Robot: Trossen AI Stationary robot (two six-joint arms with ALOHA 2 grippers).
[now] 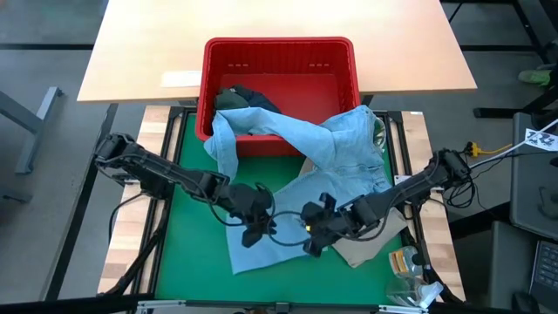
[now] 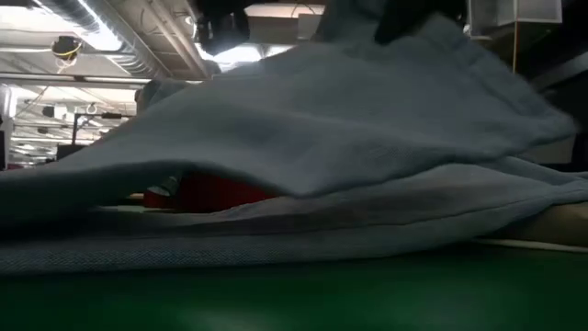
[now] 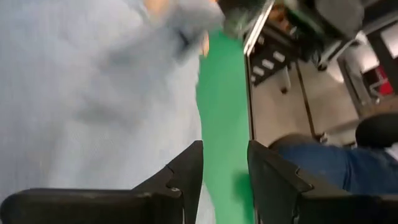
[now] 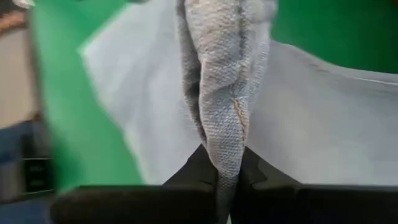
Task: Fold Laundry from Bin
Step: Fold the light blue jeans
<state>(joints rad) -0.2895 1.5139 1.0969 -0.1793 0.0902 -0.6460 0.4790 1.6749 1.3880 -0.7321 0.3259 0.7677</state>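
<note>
High view: light blue jeans point(image 1: 327, 153) draped from red bin point(image 1: 281, 65) onto green tabletop point(image 1: 187, 244), rumpled.
Left wrist view: left gripper point(image 3: 224, 165) parted, nothing held.
Right wrist view: right gripper point(image 4: 225, 163) clenched on jeans fold.

No text, label, brand or number is reading legibly in any view. A white tag point(image 1: 542, 137) with black marks is lying at the right edge in the high view (marks too small to make out). A pale slip point(image 1: 180, 78) is sitting on the tabletop beside the bin point(image 1: 279, 54), showing blank. A small packet point(image 1: 404, 260) is lying at the mat's right corner, print unreadable. The jeans are showing no lettering.
</note>
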